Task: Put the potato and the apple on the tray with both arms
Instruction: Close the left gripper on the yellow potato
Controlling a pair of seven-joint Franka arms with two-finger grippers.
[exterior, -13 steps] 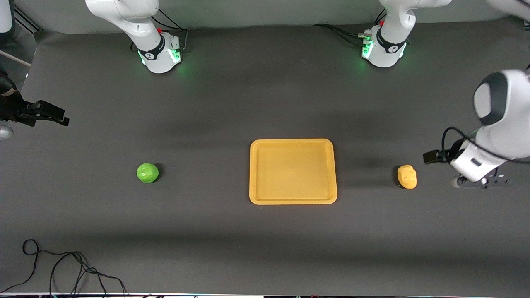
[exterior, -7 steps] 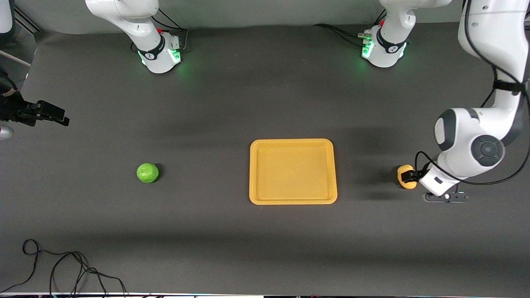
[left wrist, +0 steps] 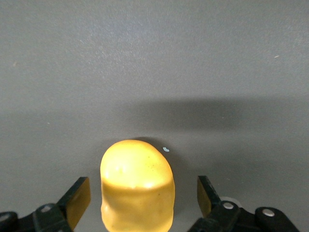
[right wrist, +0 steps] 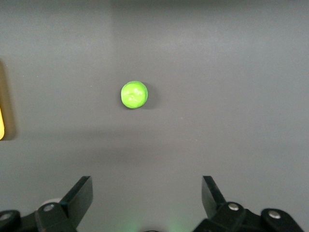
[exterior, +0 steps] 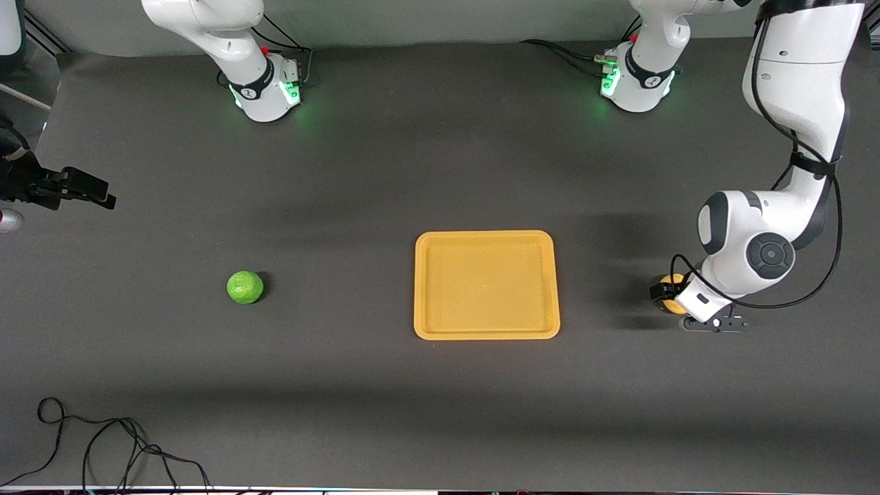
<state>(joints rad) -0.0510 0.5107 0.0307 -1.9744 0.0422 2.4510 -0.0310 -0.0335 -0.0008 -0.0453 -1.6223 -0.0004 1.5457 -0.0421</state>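
On the dark table [exterior: 385, 172], the tray [exterior: 487, 334] lies at centre; potato [left wrist: 137, 186] at its 3 o'clock, between the released left end effector [left wrist: 139, 198] fingers; apple [exterior: 245, 287] at 9 o'clock, right end effector [right wrist: 145, 198] released above

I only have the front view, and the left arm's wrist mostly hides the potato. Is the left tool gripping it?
Observer: No. In the left wrist view the left tool is open. The potato lies between its fingers with a gap on each side.
Operator: And the right tool?
Observer: The right wrist view shows the right tool open above the table. The apple lies ahead of it, not between its fingers.
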